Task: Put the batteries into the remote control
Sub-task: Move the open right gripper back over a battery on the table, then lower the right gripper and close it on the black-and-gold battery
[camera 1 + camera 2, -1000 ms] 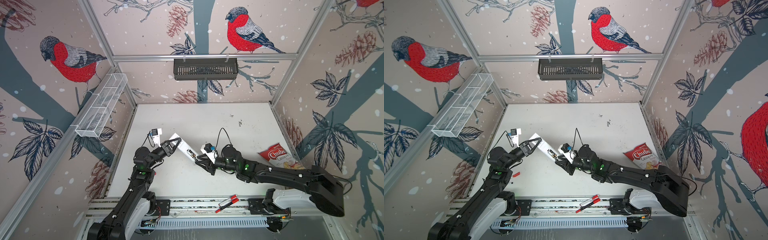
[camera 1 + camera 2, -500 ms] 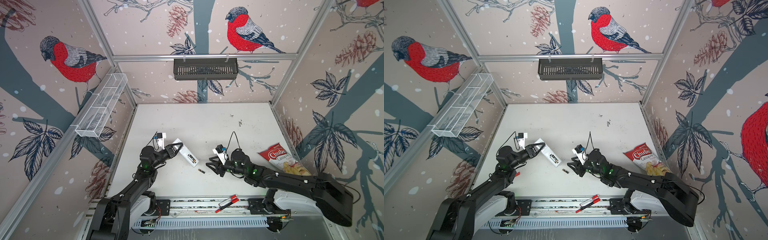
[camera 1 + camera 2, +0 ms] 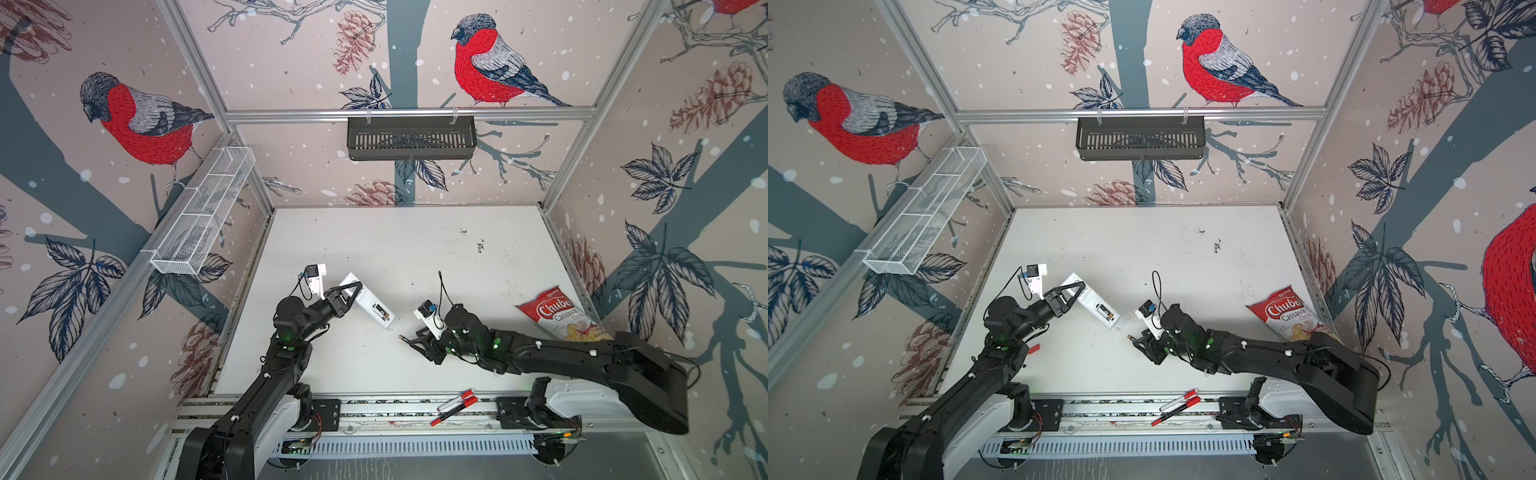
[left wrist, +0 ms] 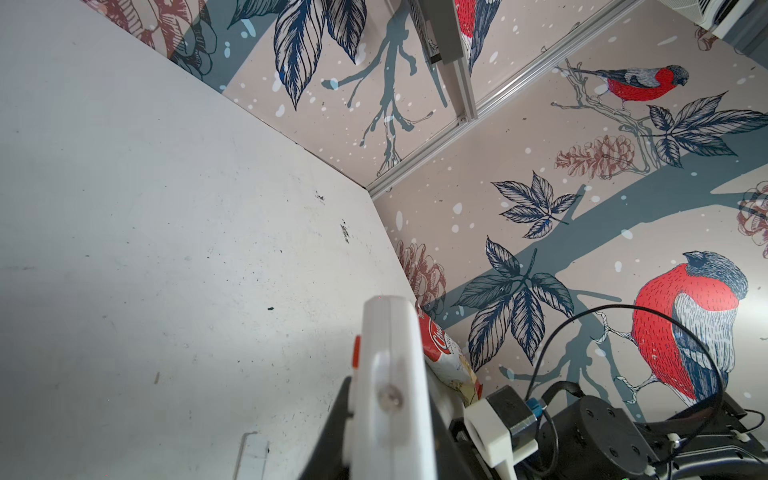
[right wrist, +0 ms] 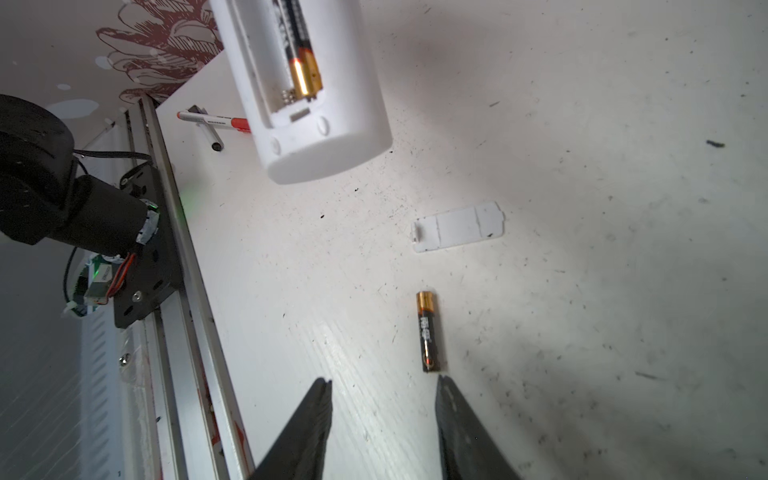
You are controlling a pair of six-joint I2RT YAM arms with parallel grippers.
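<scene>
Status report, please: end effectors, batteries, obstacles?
Left end effector shut on remote control. Right end effector open, at loose battery on table. Other battery seated. Cover nearby, not blocking.

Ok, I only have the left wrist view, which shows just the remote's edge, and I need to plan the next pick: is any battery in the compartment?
Observer: Yes. One battery sits in the open compartment on the back of the remote control. The slot beside it looks empty.
Operator: Where's the second one?
Observer: The loose battery lies on the table just ahead of the right gripper. Its fingers are open, with nothing between them.
Operator: And the cover?
Observer: The white battery cover lies flat on the table between the loose battery and the remote control, apart from both.
</scene>
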